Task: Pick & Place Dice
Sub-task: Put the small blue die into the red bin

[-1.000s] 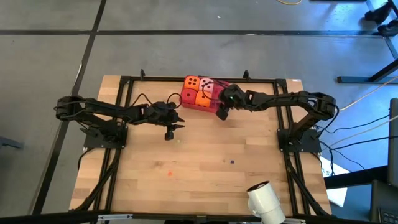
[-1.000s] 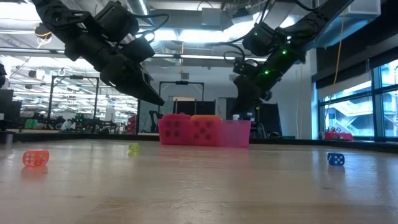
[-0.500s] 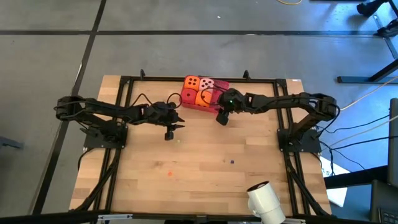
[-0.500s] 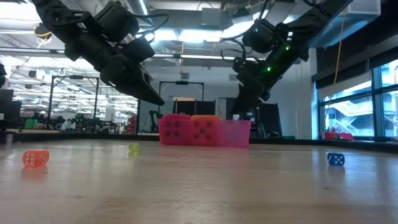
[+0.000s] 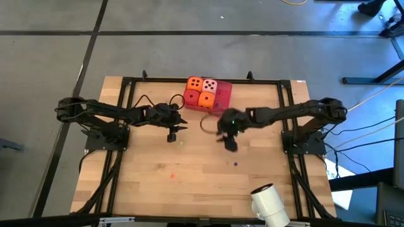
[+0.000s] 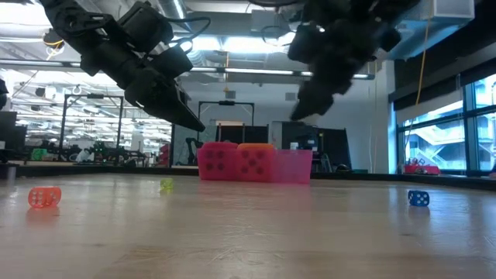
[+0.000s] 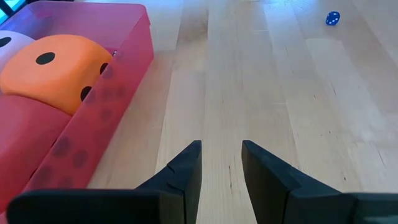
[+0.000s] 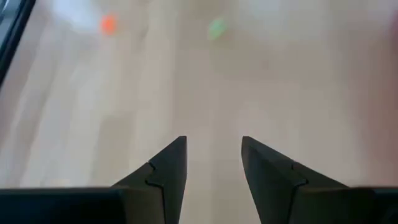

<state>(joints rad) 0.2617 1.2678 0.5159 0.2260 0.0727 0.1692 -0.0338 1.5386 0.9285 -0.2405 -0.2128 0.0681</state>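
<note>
I'm seeing the right hand (image 5: 228, 144) hovering empty over the bare wooden surface (image 5: 202, 183), fingers narrowly parted. The left hand (image 5: 172, 135) is hanging likewise, narrowly parted. Farther back, the four dice (image 5: 204, 93) are sitting in the pink tray (image 5: 224, 101).

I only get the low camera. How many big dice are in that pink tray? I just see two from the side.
Observer: Four, seen from above: two orange dice, a red die and a pale pink die, packed in a square inside the tray.
Operator: Is a gripper holding anything?
Observer: No. The left gripper and right gripper are both open, with only bare table between the fingers.
Operator: Where is the little blue die sitting?
Observer: The blue die lies on the right arm's side, farther from the tray than either gripper.
</note>
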